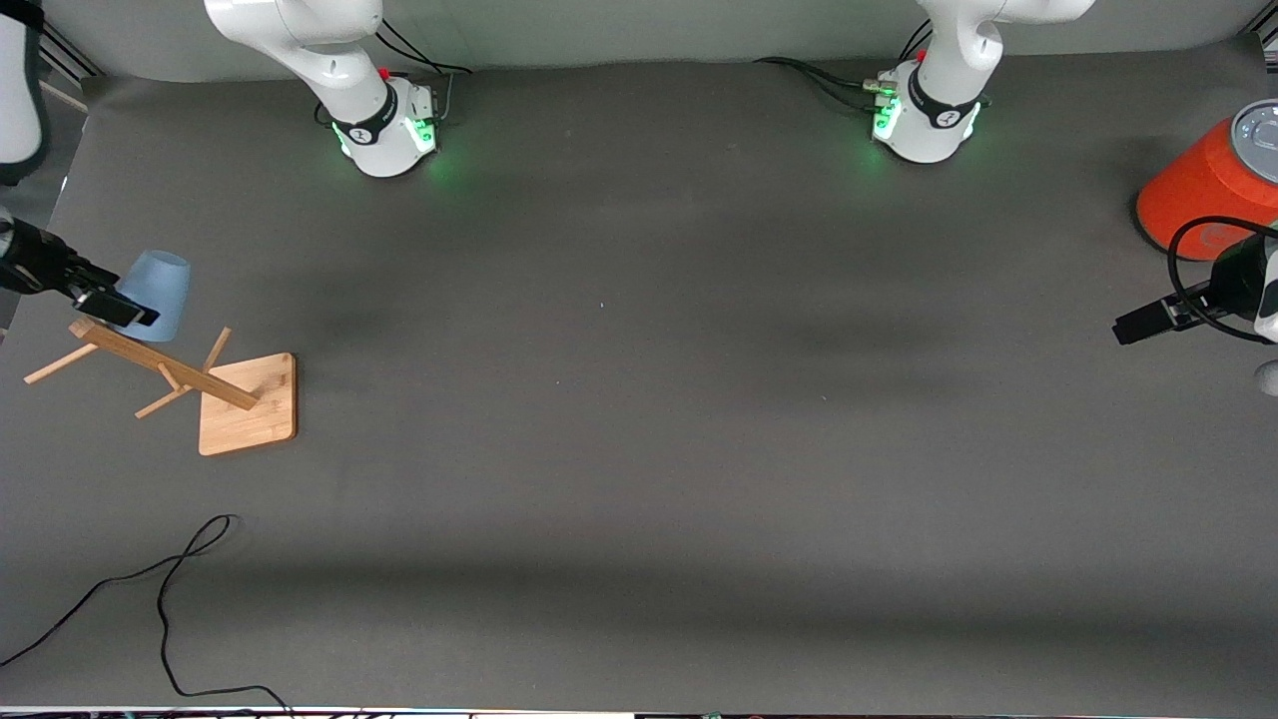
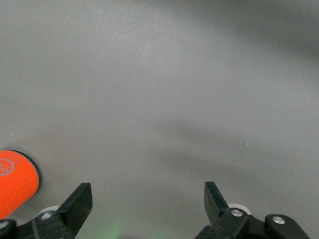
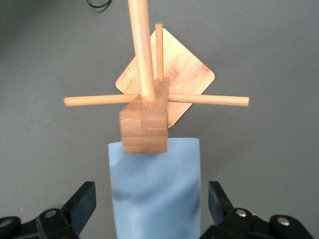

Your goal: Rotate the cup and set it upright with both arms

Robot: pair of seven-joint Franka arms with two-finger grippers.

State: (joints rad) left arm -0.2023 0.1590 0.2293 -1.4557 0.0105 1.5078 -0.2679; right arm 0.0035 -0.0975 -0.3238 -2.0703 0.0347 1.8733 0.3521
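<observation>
**Cup on the rack, right gripper around it**

Front view: one cup (image 1: 157, 290) is seen upside down on a peg of the single wooden rack (image 1: 200, 384), at the right arm's end of the table. The right gripper (image 1: 112, 306) is placed at it; the left gripper (image 1: 1138, 325) waits over bare table beside one orange cylinder (image 1: 1203, 190).

Left wrist view: the fingers (image 2: 77, 204) are spread wide, nothing held.

Right wrist view: the cup (image 3: 154, 191) lies between the open fingers (image 3: 82, 201), its long axis running away from the wrist, gaps left either side. The right arm is clearly nearer.

Pale-blue cup (image 1: 158, 290) mouth-down on the wooden rack's (image 1: 160, 367) peg
</observation>
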